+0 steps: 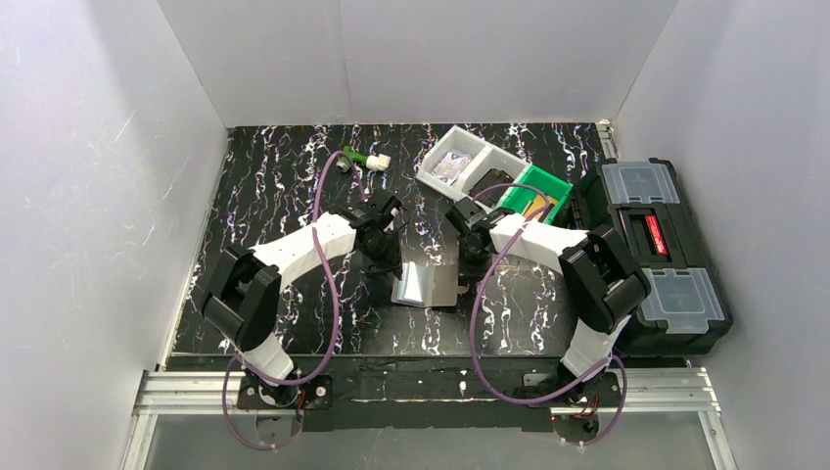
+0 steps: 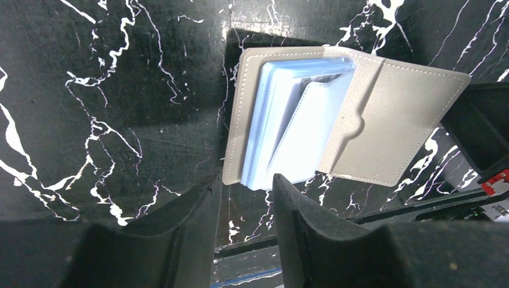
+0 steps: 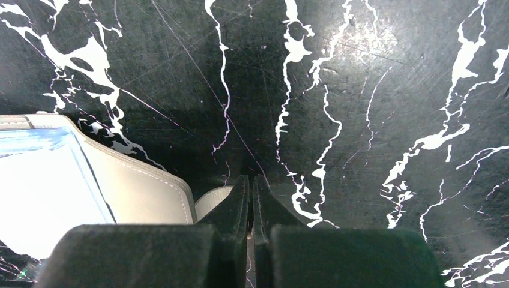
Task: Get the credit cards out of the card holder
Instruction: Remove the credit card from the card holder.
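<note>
The card holder (image 2: 384,120) lies open on the black marbled table, grey with pale silvery-blue sleeves; it also shows in the top view (image 1: 428,284) and in the right wrist view (image 3: 132,180). Pale blue credit cards (image 2: 273,114) sit stacked in its left half, their edges sticking out of the sleeves. No orange band shows. My left gripper (image 2: 244,180) is open, its fingertips just off the near edge of the cards, holding nothing; the top view shows it (image 1: 385,259) left of the holder. My right gripper (image 3: 251,179) is shut on the tab at the holder's right edge (image 1: 468,272).
A white bin (image 1: 455,164) and a green bin (image 1: 535,196) stand at the back right. A black toolbox (image 1: 651,250) with clear lids lies along the right edge. A small green and white object (image 1: 364,160) lies at the back.
</note>
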Robot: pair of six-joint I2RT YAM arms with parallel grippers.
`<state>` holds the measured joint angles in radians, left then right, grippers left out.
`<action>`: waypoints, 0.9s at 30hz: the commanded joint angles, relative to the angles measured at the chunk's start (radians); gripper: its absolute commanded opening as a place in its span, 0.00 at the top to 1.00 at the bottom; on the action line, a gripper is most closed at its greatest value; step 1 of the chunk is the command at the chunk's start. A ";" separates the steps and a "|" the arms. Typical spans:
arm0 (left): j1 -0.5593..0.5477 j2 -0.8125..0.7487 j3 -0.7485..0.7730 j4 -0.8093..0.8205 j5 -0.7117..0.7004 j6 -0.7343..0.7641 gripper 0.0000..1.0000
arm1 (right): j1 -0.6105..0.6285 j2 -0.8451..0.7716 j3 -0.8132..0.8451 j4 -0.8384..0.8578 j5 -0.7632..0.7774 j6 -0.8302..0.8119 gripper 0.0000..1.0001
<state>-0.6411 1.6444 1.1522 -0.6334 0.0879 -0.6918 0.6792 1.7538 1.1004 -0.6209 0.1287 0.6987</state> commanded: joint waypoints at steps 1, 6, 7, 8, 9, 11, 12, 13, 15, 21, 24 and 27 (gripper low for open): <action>-0.007 0.026 0.048 -0.022 -0.026 0.014 0.65 | -0.010 0.020 0.029 0.042 0.017 -0.023 0.99; -0.017 0.082 0.093 -0.015 -0.038 0.026 0.70 | -0.012 0.017 0.053 0.054 0.012 -0.051 0.99; -0.018 0.094 0.099 -0.013 -0.039 0.027 0.71 | -0.012 0.017 0.058 0.053 0.013 -0.055 0.99; -0.022 0.106 0.106 -0.013 -0.039 0.029 0.72 | -0.013 0.018 0.065 0.053 0.015 -0.059 0.99; -0.023 0.120 0.112 -0.012 -0.039 0.030 0.73 | -0.013 0.020 0.072 0.051 0.017 -0.062 0.99; -0.027 0.142 0.121 -0.012 -0.034 0.032 0.74 | -0.013 0.025 0.082 0.048 0.017 -0.064 0.99; -0.029 0.150 0.126 -0.012 -0.032 0.033 0.75 | -0.013 0.028 0.084 0.048 0.015 -0.064 0.99; -0.032 0.155 0.127 -0.009 -0.030 0.033 0.75 | -0.013 0.028 0.085 0.049 0.013 -0.064 0.99; -0.037 0.159 0.128 -0.004 -0.030 0.032 0.76 | -0.013 0.032 0.085 0.049 0.010 -0.065 0.99; -0.045 0.174 0.130 0.015 0.003 0.023 0.80 | -0.013 0.044 0.083 0.050 0.002 -0.065 0.99; -0.051 0.177 0.129 0.036 0.025 0.015 0.80 | -0.013 0.051 0.085 0.051 0.001 -0.066 0.99; -0.052 0.195 0.136 0.047 0.050 0.005 0.81 | -0.013 0.055 0.087 0.050 -0.004 -0.067 0.99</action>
<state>-0.6830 1.8240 1.2560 -0.6018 0.0944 -0.6746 0.6685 1.7912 1.1503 -0.5797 0.1280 0.6456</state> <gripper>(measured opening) 0.198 0.040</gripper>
